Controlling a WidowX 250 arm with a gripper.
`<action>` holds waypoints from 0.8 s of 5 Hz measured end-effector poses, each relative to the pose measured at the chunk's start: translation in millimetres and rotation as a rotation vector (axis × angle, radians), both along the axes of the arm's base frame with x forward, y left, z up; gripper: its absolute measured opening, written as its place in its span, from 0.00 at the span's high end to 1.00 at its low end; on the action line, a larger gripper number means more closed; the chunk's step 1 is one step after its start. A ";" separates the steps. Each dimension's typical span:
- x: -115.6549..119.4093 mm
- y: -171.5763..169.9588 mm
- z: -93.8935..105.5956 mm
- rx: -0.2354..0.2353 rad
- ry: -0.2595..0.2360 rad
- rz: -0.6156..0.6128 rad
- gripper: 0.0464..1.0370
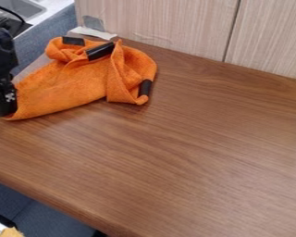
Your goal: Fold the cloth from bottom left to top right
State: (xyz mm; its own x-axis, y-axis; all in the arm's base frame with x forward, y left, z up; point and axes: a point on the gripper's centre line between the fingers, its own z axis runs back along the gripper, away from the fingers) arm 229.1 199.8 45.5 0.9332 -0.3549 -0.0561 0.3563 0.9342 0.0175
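Rumpled orange cloth, three black strips on it, hand at its left edge; grip unclear

Soft light is leaving pale glare on the wood-grain tabletop and faint shadow beside the orange cloth.

black arm, black cable, white-marked hand
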 end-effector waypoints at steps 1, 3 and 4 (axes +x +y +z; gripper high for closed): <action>1.7 -0.6 -0.5 0.005 -0.002 0.001 0.55; 3.3 -1.3 -1.0 0.002 -0.019 0.011 0.95; 5.4 -3.7 1.4 -0.021 -0.050 0.014 0.99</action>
